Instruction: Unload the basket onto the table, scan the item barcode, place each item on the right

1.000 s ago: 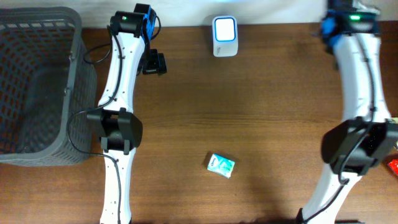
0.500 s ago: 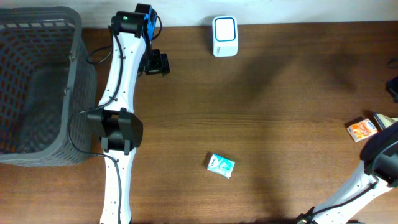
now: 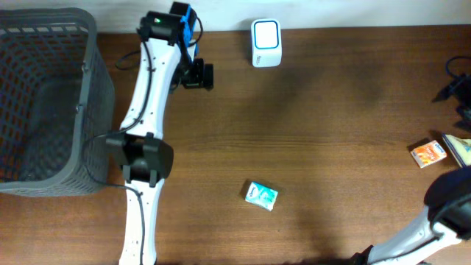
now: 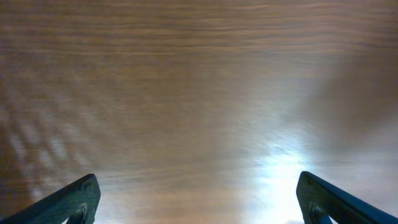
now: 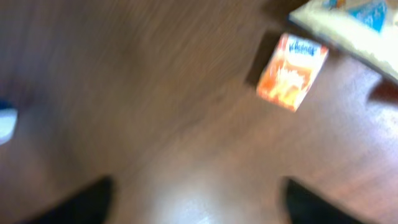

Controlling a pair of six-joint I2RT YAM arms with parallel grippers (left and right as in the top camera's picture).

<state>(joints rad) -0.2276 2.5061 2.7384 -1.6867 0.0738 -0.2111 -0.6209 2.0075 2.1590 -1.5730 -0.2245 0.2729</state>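
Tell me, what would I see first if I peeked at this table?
Probably the big grey mesh basket at the left edge of the wooden table, with a long white robot arm stretching up beside it. Then the small bright things: a white barcode scanner at the far edge, a teal-and-white packet near the middle front, and an orange packet by the right edge.

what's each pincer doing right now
Left pincer: open, holding nothing.
Right pincer: open, holding nothing, though the view is blurred.
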